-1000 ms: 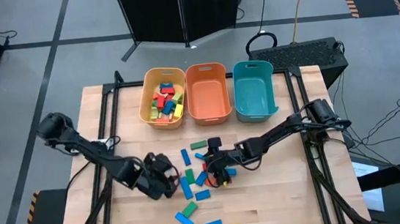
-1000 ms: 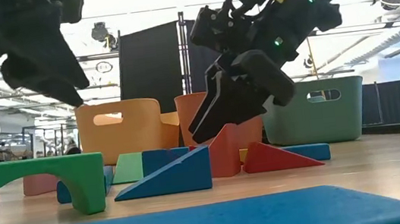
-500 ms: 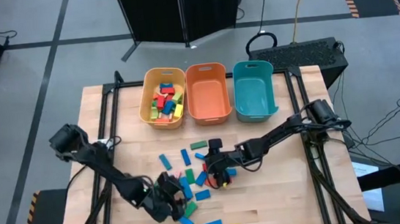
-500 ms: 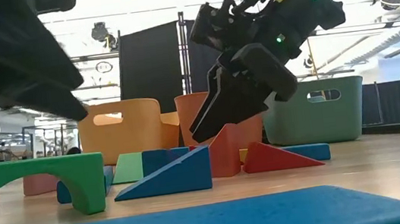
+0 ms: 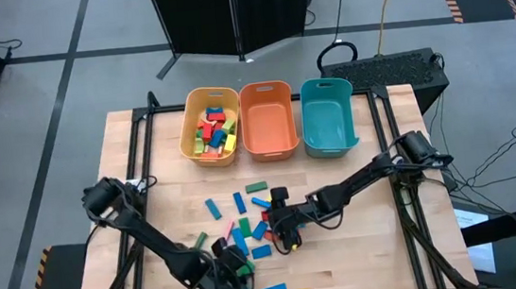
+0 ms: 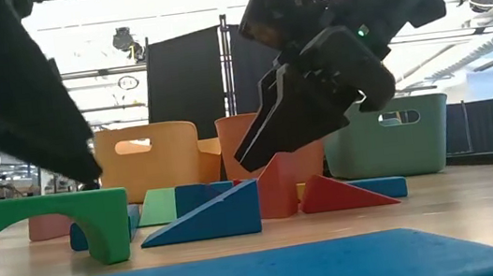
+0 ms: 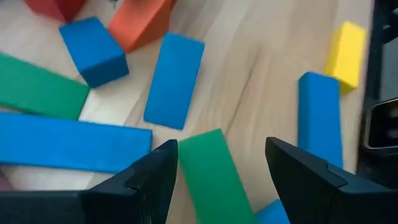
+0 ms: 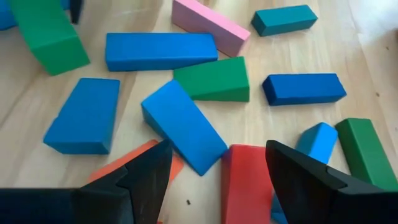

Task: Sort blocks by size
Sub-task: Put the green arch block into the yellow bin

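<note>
Now left pincer [image 5: 236,276] hovers over blocks [image 5: 247,229] nr table [image 5: 383,256] front edge.

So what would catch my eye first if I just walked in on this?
Probably the three bins at the table's far edge, yellow, orange and teal, only the yellow one holding blocks. Then the loose blocks scattered mid-table, with the left gripper and right gripper open just above them.

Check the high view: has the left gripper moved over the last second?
Yes. The left gripper has travelled toward the table's near edge, farther from the yellow plastic bin, and now hangs over the loose blocks there.
</note>
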Motion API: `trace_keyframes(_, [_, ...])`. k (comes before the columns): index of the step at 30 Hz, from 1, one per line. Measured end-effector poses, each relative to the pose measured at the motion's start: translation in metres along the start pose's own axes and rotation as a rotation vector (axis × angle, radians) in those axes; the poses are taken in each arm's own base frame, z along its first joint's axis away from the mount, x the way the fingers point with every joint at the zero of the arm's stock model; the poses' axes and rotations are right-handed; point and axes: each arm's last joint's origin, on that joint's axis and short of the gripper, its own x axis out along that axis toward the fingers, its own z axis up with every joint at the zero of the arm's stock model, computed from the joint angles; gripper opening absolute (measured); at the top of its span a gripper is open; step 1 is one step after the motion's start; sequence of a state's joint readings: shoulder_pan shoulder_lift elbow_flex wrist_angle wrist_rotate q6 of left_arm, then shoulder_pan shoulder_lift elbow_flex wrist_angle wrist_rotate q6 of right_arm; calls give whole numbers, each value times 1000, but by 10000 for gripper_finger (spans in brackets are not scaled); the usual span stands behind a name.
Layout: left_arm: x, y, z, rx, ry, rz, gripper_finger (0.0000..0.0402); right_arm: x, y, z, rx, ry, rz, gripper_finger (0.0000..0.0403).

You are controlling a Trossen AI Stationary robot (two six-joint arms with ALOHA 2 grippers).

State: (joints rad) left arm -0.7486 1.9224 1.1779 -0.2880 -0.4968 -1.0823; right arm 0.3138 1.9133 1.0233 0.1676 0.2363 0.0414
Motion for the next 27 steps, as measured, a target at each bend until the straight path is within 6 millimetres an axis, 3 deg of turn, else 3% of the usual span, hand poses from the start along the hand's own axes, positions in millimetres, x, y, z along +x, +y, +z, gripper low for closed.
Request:
trace_keyframes(17, [5, 1, -8, 3, 85, 39, 244, 0, -1, 2, -13, -16, -4, 247])
trace_keyframes(27, [20, 3, -20, 4, 133, 74, 244, 0, -1, 2, -13, -17, -4, 247])
